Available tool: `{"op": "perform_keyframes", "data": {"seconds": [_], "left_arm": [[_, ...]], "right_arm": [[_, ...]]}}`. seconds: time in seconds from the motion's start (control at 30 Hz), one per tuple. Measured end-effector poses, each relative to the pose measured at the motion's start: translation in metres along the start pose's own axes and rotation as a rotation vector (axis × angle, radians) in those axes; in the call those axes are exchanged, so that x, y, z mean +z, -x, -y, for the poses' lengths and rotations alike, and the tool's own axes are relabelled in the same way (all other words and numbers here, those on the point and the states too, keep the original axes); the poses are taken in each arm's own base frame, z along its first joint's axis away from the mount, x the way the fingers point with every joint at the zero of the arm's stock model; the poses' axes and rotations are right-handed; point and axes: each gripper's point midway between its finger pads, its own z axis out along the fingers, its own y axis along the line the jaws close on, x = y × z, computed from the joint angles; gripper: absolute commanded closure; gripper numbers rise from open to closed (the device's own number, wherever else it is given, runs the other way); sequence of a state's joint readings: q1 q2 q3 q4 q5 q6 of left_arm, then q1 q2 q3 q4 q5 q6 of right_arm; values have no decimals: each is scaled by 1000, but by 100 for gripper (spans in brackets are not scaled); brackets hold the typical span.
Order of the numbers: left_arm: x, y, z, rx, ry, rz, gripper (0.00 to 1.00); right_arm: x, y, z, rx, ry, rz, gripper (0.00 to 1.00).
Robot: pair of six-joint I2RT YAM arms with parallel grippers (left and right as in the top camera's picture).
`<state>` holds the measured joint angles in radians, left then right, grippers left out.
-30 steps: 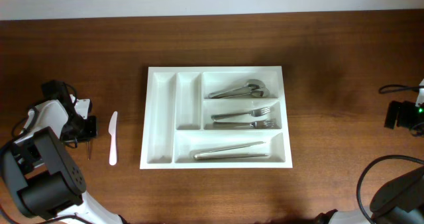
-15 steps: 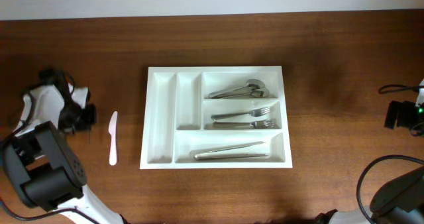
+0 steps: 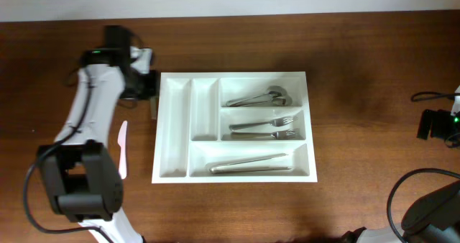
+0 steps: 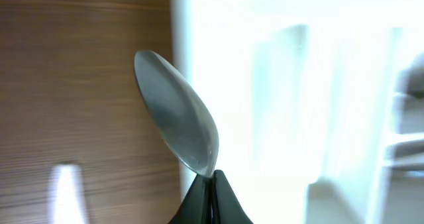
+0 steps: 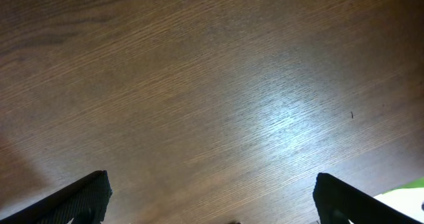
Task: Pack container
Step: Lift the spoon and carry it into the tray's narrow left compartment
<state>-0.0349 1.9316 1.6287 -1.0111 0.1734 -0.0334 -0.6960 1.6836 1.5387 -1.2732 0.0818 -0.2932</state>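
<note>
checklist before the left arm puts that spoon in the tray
1. Spoon clamped in left tool: ok.
2. Spoon above the tray: not ok, it hangs at the tray's outer left edge.
3. Room beside the stored spoons in the top right compartment: ok, by the look of it.
4. Right tool out of the path: ok, open over bare table.
5. Everything packed: not ok, white knife lies on the table left of the tray.

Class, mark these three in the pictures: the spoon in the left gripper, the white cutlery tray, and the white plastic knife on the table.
spoon (image 4: 177, 121): left wrist view, middle of its bowl.
cutlery tray (image 3: 175, 128): overhead view, bare floor of its leftmost compartment.
plastic knife (image 3: 123, 139): overhead view, its upper half.
</note>
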Motion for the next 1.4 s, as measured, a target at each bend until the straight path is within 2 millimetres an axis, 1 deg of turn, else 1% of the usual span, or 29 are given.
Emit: {"op": "perform_keyframes", "data": {"seconds": [0.03, 0.07, 0.2, 0.3, 0.37, 0.43, 0.53, 0.7, 0.83, 0.93, 1.07, 1.1, 1.2, 1.33, 1.4], "left_arm": [[3, -2, 18, 11, -14, -6, 98], [4, -4, 29, 21, -21, -12, 98], [11, -16, 85, 96, -59, -36, 98], [14, -26, 113, 146, -68, -48, 98], [15, -30, 123, 158, -47, -48, 98], [16, -32, 127, 157, -13, -42, 98], [17, -31, 127, 140, 21, -28, 98], [17, -19, 123, 110, 46, 25, 97], [16, -9, 125, 101, 48, 64, 93], [21, -8, 124, 100, 50, 64, 91], [39, -13, 120, 95, 67, 22, 91], [43, -15, 120, 95, 70, 13, 89], [52, -18, 118, 93, 77, -8, 80], [52, -17, 117, 88, 81, -7, 73], [52, -18, 116, 86, 84, -13, 66]], "right_arm": [[0, 0, 0, 0, 0, 0, 1], [0, 0, 0, 0, 0, 0, 1], [0, 0, 0, 0, 0, 0, 1], [0, 0, 0, 0, 0, 0, 1], [0, 0, 0, 0, 0, 0, 1], [0, 0, 0, 0, 0, 0, 1], [0, 0, 0, 1, 0, 0, 1], [0, 0, 0, 1, 0, 0, 1], [0, 0, 0, 1, 0, 0, 1], [0, 0, 0, 0, 0, 0, 1], [0, 0, 0, 0, 0, 0, 1], [0, 0, 0, 0, 0, 0, 1], [0, 0, 0, 0, 0, 0, 1], [0, 0, 0, 0, 0, 0, 1], [0, 0, 0, 0, 0, 0, 1]]}}
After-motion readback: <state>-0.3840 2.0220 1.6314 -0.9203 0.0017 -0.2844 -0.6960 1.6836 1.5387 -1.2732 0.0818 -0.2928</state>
